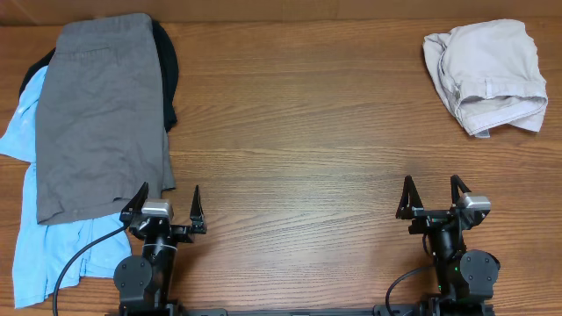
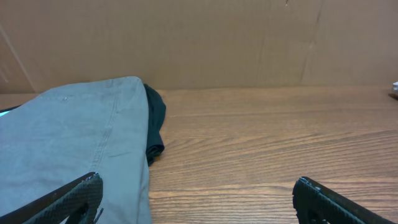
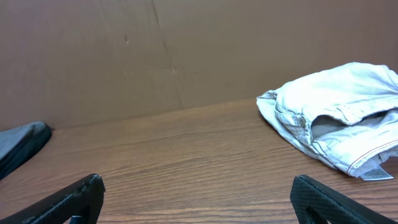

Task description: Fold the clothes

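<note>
Right now my left gripper (image 1: 170, 187) and right gripper (image 1: 431, 180) gape wide, empty; I see grey shorts (image 1: 101, 114) at left atop a blue shirt (image 1: 44, 254) and black shirt (image 1: 168, 70), beige shorts (image 1: 485, 75) crumpled upper right.

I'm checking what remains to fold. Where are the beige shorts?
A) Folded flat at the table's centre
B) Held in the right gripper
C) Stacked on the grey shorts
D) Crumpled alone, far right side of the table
D: the beige shorts lie crumpled by themselves at the far right, well apart from the grey shorts, and the right gripper is open and empty.
</note>
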